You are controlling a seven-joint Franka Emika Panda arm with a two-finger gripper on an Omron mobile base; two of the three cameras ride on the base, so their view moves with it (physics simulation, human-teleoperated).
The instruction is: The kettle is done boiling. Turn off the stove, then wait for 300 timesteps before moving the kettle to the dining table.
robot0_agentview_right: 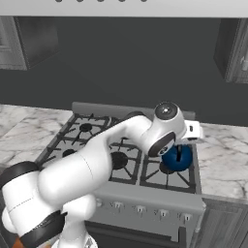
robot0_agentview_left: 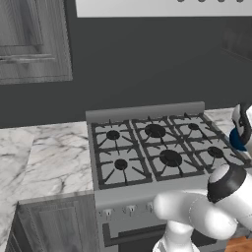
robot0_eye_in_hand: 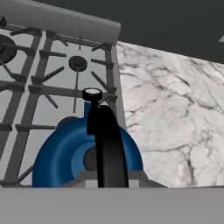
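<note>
The small glossy blue kettle (robot0_agentview_right: 177,158) hangs just over the front right burner of the stove (robot0_agentview_right: 145,192), beneath my hand. It also peeks in at the right edge of the left base view as the kettle (robot0_agentview_left: 238,141). In the hand view the kettle (robot0_eye_in_hand: 61,153) sits directly below, and its black arched handle (robot0_eye_in_hand: 107,144) runs straight up into my gripper (robot0_eye_in_hand: 111,181). The gripper (robot0_agentview_right: 181,146) is shut on that handle. The grey steel stove (robot0_agentview_left: 147,191) has six black burners and a row of front knobs (robot0_agentview_left: 130,209). The dining table is out of view.
White marble counter lies left of the range (robot0_agentview_left: 49,157) and right of it (robot0_agentview_right: 223,155), close beside the kettle (robot0_eye_in_hand: 175,113). A raised steel back rail (robot0_agentview_left: 145,112) borders the burners. Grey wall cabinets (robot0_agentview_left: 29,39) and a pale hood (robot0_agentview_left: 162,6) hang above.
</note>
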